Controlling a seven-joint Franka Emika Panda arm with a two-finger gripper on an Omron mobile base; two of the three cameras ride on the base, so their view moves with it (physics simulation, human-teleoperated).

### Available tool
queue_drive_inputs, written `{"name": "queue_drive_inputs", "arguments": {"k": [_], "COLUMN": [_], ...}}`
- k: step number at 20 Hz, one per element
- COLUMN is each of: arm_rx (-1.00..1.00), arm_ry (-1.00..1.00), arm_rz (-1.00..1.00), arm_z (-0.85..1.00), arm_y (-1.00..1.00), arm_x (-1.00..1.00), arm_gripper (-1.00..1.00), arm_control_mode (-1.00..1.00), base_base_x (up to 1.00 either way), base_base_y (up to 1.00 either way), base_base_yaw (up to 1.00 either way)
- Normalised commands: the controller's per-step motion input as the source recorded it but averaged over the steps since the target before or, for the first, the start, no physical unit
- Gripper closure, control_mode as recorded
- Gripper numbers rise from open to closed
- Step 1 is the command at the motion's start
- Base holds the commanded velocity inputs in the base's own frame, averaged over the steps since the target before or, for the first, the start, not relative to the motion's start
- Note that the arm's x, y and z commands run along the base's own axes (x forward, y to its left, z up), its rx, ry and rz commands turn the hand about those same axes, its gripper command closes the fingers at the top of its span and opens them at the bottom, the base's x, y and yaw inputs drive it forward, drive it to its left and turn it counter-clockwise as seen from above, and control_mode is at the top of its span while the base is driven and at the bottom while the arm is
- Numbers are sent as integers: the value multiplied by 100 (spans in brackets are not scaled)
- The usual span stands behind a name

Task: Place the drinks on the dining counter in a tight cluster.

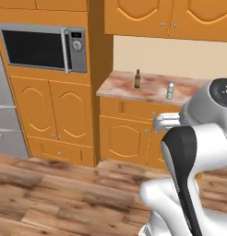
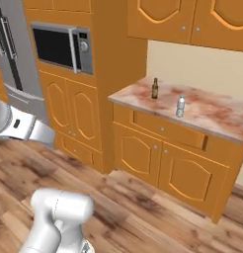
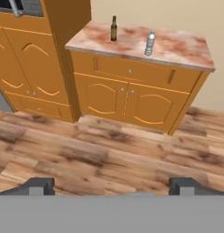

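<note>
You see a slim dark brown glass bottle (image 3: 114,28) standing upright on the marbled desk (image 3: 177,48), toward its 10 o'clock corner. A small clear water bottle (image 3: 150,43) with a blue cap stands upright at about 4 o'clock from it, apart, nearer the front edge. Both are too small for you to read any label. In the hand view the pincer (image 3: 112,185) hangs open over the wood floor (image 3: 100,150), holding nothing, its tips showing just above the bottom of the view. The desk tops orange cabinets (image 1: 124,138); wall cabinets (image 2: 192,22) hang above. At 9 o'clock sits a microwave (image 1: 44,46), beyond it a grey fridge (image 2: 12,54), partly cropped.
</note>
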Motion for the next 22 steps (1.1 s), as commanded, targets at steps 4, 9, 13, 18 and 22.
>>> {"name": "queue_drive_inputs", "arguments": {"k": [4,9,13,18,22], "arm_rx": [0,0,0,0,0], "arm_ry": [0,0,0,0,0], "arm_rz": [0,0,0,0,0], "arm_z": [0,0,0,0,0], "arm_y": [0,0,0,0,0], "arm_x": [0,0,0,0,0], "arm_gripper": [-100,-100,-100,-100,-100], "arm_control_mode": [100,100,100,100,100], "base_base_x": [100,100,100,100,85], "base_base_y": [-54,-58,-6,19,61], "base_base_yaw": [-10,-15,-29,-31,-17]}}
